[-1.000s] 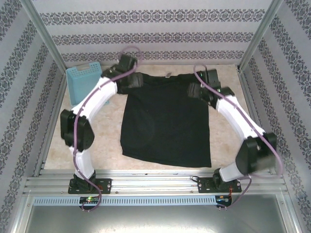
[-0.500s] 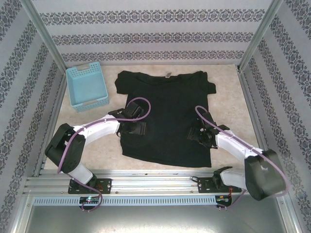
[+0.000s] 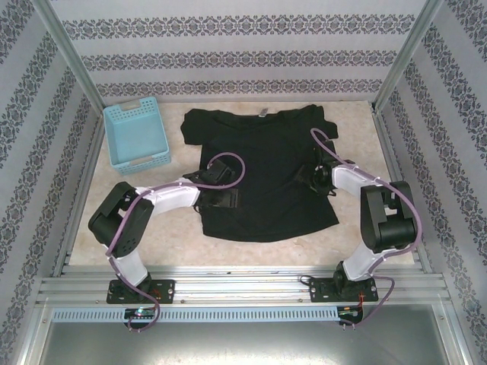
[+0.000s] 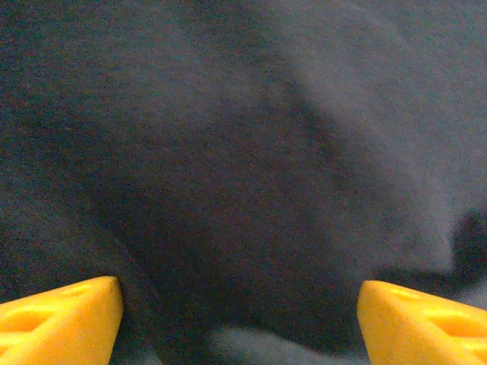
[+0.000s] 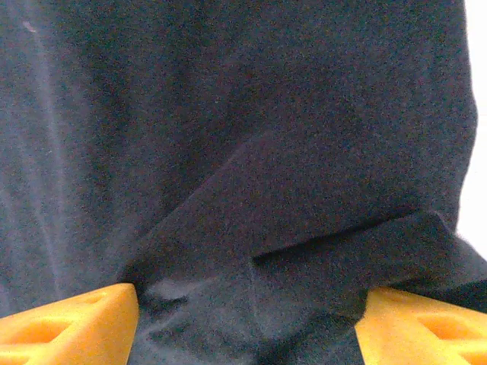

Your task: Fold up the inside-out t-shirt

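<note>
On the table (image 3: 175, 236), mid-field: black t-shirt (image 3: 262, 152) spread flat, white tag (image 3: 262, 114) at 12 o'clock, hem smooth at 6. At its 8 o'clock the left gripper (image 3: 224, 199), at 3 the right gripper (image 3: 316, 175), fingers wide over creased cloth.

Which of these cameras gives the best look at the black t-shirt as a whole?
The top external view: the black t-shirt lies spread on the table, with both sleeves and the collar visible. The wrist views give close-ups of its dark fabric, creased in the right one, between yellow fingertips.
</note>
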Available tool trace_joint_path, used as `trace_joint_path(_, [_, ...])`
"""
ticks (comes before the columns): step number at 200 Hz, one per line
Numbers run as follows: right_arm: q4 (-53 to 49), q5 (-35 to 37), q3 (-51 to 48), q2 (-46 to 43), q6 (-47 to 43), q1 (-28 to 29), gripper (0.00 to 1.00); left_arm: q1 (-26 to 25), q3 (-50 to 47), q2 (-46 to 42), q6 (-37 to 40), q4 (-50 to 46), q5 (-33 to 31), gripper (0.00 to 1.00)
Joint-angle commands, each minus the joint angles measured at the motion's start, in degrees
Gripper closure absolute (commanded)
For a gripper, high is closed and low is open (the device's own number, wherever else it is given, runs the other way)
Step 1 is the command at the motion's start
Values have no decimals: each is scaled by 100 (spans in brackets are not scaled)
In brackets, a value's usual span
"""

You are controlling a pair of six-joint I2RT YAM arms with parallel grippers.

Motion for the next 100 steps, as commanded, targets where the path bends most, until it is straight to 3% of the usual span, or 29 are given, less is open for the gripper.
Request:
trace_joint_path(1, [-261, 113, -78, -690, -309, -17, 24, -635, 288, -578, 877, -571, -613, 17])
trace_joint_path(44, [-635, 179, -1001, -2298, -396, 11, 21, -1845, 149, -892, 2185, -887, -448, 14])
trace_joint_path(100, [-954, 148, -1904, -3621, -57, 164, 20, -2456, 425, -273, 2714, -1282, -43, 15])
